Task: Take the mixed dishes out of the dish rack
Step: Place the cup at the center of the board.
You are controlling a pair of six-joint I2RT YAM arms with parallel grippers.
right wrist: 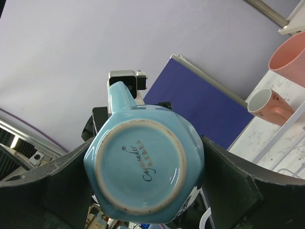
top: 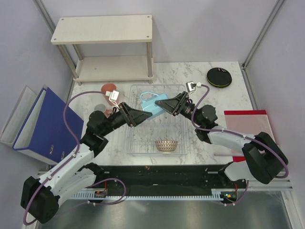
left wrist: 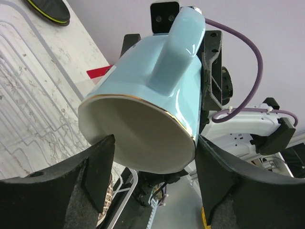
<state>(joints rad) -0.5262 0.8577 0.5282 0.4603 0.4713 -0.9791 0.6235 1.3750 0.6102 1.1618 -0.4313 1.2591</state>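
The light blue cup (top: 153,103) hangs on its side above the wire dish rack (top: 129,139), between both grippers. My right gripper (top: 164,106) is shut on the cup's base end; in the right wrist view (right wrist: 146,157) the pads press both sides of the cup (right wrist: 143,164). My left gripper (top: 144,116) faces the cup's mouth. In the left wrist view (left wrist: 155,143) its jaws stand parted at the rim of the cup (left wrist: 157,86), narrower than the rim. The net-patterned beige bowl (top: 166,145) sits at the rack's near end.
Salmon pink cups (top: 109,88) stand left of the rack and show in the right wrist view (right wrist: 288,55). A black, lime-edged plate (top: 219,77) lies far right. There is a blue binder (top: 43,124) at left, a red flat folder (top: 245,125) at right and a beige wooden shelf (top: 105,33) at the back.
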